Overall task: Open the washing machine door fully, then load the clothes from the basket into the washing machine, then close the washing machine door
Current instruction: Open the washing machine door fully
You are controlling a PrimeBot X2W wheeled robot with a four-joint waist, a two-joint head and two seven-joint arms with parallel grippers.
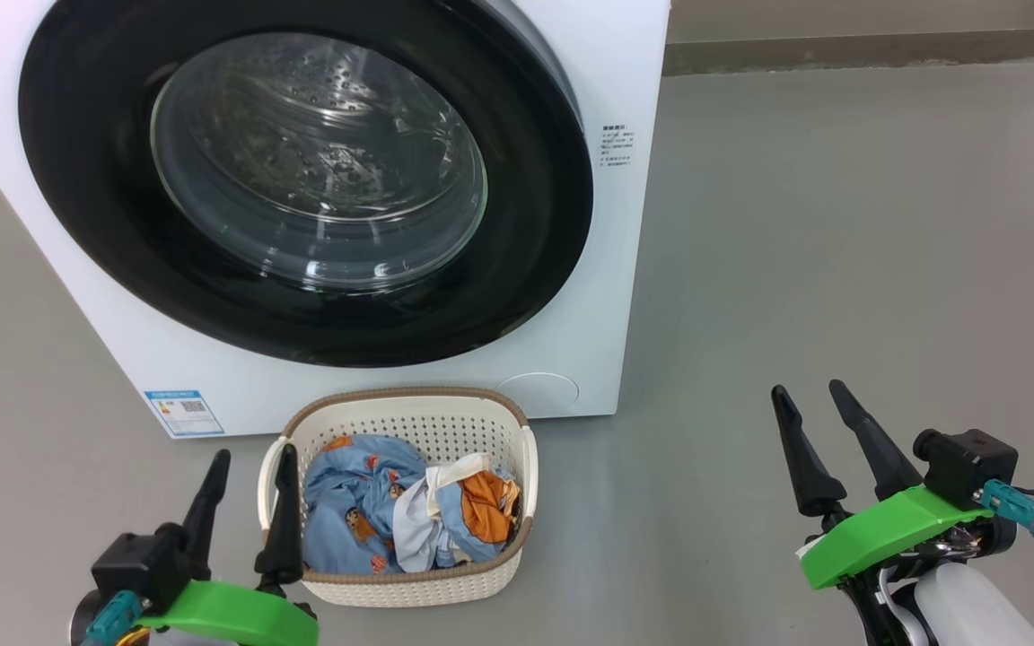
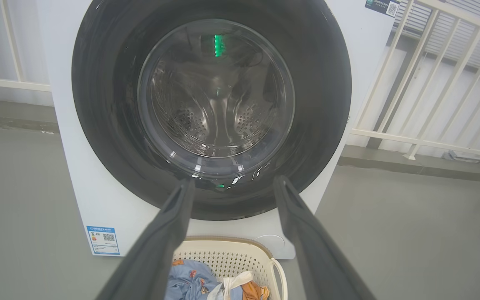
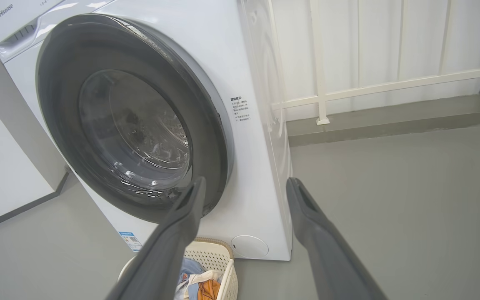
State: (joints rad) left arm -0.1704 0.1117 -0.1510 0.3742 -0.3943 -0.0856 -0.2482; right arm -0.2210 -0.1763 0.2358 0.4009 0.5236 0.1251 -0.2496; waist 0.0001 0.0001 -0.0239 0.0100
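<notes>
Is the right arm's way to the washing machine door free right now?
Probably yes: the open right gripper has bare floor between it and the washing machine door; the basket sits off to its left.

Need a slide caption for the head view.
Washing machine door shut, clothes in the basket before it; left gripper and right gripper empty, jaws open.

**Bright, even light; glare on the glass**

You have soft, even light and sharp frames. Shadows on the floor (image 1: pixel 840 224) are faint. The washing machine door (image 1: pixel 306 170) shows white glints at 6 o'clock on its glass. The left wrist view adds a green reflection at 12 o'clock. Both wrist views slant the railing (image 2: pixel 431 144) toward their edges.
</notes>
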